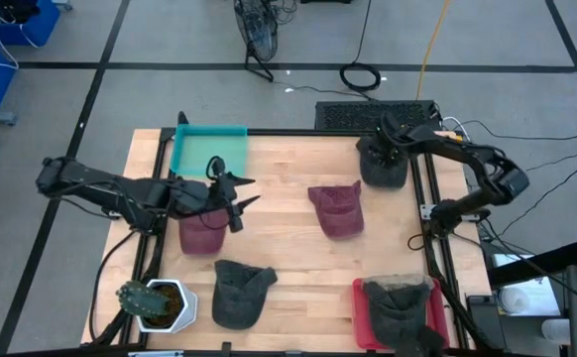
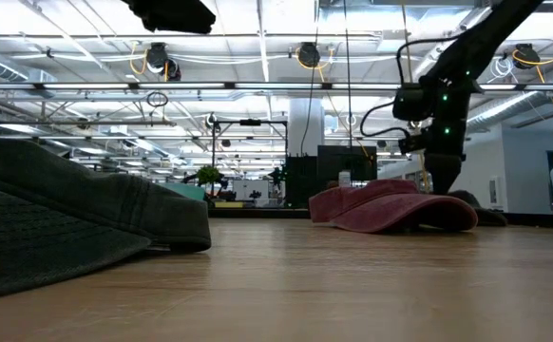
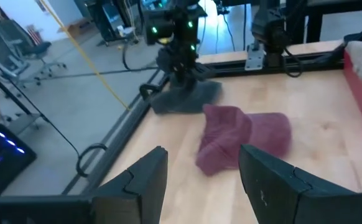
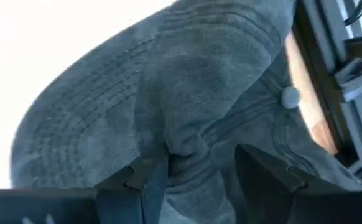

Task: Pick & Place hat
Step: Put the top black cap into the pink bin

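Right gripper [image 1: 386, 146] down on the dark grey cap [image 1: 383, 167] at the far right corner of the wooden table [image 1: 293, 233], fingers [image 4: 265, 177] spread apart with a fold of the cap's fabric bunched between them, touching it but not pinched shut. Cap's top button [image 4: 290, 96] just beside the table's edge rail.

Left gripper [image 1: 237, 194] over on the other side, half open, holding nothing, hovering just beside a maroon cap [image 1: 204, 230] near the teal tray [image 1: 207, 149].

Second maroon cap [image 1: 338, 208] lying between the two grippers, close to the dark grey cap. Another dark cap [image 1: 239, 293] on the near side of the table, next to a potted cactus [image 1: 155, 302]. One more greyish cap [image 1: 400, 307] sitting in the red tray [image 1: 360, 315] at the near right corner.
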You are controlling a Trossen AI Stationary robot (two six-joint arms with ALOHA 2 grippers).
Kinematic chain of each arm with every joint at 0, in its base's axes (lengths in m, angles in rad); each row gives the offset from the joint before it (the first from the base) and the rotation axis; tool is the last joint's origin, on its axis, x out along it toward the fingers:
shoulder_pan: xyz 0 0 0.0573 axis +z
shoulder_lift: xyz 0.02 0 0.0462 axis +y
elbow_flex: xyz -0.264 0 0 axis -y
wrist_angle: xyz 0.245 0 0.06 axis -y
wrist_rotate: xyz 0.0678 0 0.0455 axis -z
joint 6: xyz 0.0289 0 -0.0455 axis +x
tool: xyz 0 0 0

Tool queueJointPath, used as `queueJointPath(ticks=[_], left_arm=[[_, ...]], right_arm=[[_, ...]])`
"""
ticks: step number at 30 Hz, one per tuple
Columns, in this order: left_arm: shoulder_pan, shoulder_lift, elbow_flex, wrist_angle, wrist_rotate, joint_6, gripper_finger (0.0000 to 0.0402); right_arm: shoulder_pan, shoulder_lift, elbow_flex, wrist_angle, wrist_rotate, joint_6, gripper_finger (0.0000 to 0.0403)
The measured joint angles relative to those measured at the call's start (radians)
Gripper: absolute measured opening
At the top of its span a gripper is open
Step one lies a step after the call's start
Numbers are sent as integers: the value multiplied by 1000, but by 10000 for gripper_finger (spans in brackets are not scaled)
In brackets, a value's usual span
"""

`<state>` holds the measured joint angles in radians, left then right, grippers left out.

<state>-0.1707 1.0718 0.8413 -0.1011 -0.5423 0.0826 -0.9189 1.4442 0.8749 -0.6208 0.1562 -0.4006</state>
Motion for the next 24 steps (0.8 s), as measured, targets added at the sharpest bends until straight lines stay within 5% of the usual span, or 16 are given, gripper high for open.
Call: queueJointPath(ticks=[14, 24], left_arm=[[134, -9, 0, -3, 119, 16, 200], [143, 2, 0, -30, 148, -22, 200]], right_arm=[[-8, 37, 0, 20, -2, -60, 162], [22, 3, -1, 14, -3, -61, 13]])
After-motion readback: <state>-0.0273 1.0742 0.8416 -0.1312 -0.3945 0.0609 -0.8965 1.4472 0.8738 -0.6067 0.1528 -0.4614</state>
